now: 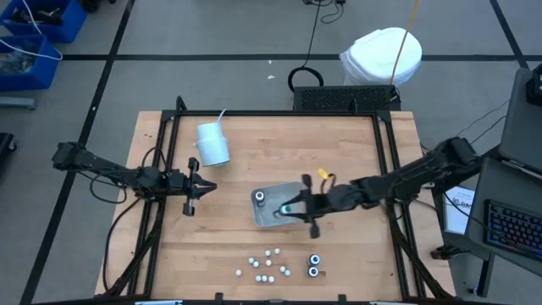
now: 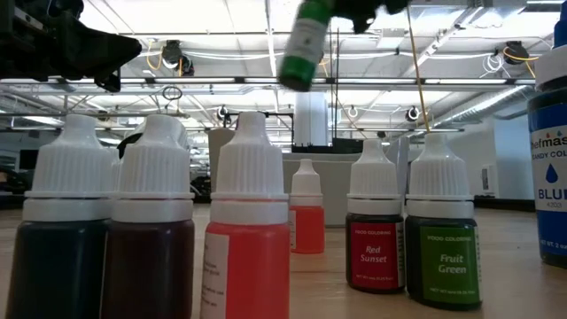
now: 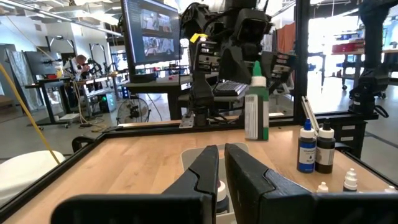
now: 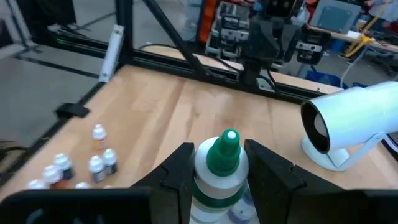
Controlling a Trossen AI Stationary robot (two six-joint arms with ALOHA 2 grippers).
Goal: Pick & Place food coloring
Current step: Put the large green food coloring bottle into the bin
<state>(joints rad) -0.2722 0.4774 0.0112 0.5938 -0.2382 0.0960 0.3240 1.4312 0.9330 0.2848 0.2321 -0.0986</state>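
Right end effector (image 1: pixel 292 206) clenched around a green-capped bottle (image 4: pixel 221 168), held up off the table (image 1: pixel 356 254) and over the clear tray (image 1: pixel 269 219) near the middle. In the right wrist view, gripped on both sides by the fingers (image 4: pixel 266 168), cap pointing up. From the low camera, seen hanging high above the row of standing bottles; from the left wrist, seen upright in the air beyond the tray.

One dark round bottle (image 1: pixel 260 197) already standing in the tray at its far left corner. So, judged from this: one placed, a second in the air above the tray and not yet set down.

Left to do, quite a lot. Two dark round bottles (image 1: pixel 314 265) standing together near the front edge of the table, right of centre. A scatter of small white-capped bottles (image 1: pixel 268 264) just to their left, well apart from the tray, none touched. Among them, seen close from the low camera, a "Fruit Green" (image 2: pixel 440 239) and a "Red Sunset" (image 2: pixel 373 232).

Left end effector (image 1: pixel 203 188) waiting over the left part of the table, near the white cup (image 1: pixel 212 144), fingers drawn nearly together and grasping nothing
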